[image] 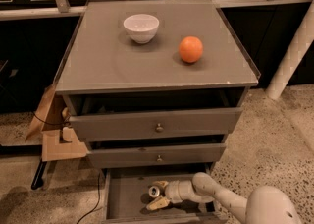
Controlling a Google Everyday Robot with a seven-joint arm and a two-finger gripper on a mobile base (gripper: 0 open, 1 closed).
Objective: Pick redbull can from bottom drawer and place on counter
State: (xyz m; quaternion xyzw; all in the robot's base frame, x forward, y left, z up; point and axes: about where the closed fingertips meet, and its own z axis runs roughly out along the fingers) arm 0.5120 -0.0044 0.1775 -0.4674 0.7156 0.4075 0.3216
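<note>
The redbull can (155,191) stands upright in the open bottom drawer (125,201), its silver top showing, near the drawer's middle. My gripper (158,194) reaches into the drawer from the right on a white arm; one beige finger lies behind the can and the other (157,203) in front of it, so the jaws sit around the can. The counter (98,63) is the broad grey top of the cabinet above.
A white bowl (141,27) and an orange (190,49) sit on the counter. Two knobbed drawers stand slightly open above the bottom one. A cardboard box (59,142) and a black cable lie on the floor at the left. A white post (294,51) stands at the right.
</note>
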